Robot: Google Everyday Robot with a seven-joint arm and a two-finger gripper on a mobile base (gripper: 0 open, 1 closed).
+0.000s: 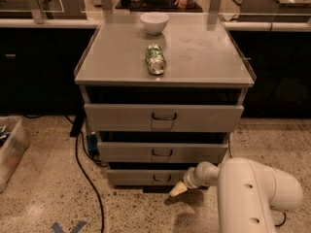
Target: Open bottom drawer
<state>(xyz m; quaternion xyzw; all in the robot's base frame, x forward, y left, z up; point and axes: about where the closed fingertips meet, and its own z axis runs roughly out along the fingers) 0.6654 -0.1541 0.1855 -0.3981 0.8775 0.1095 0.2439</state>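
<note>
The bottom drawer (141,177) is the lowest and narrowest grey front of the cabinet, with a small dark loop handle (162,178) at its centre. It looks shut or nearly shut. My gripper (178,189) is low near the floor, just right of and below that handle, close to the drawer front. Its cream fingertips point left and down. My white arm (252,193) fills the lower right.
The mid drawer (163,152) and the top drawer (164,117) sit above. A green can (156,58) lies on the cabinet top, with a white bowl (154,23) behind it. A black cable (87,178) runs over the floor at left. A clear bin (9,149) stands at far left.
</note>
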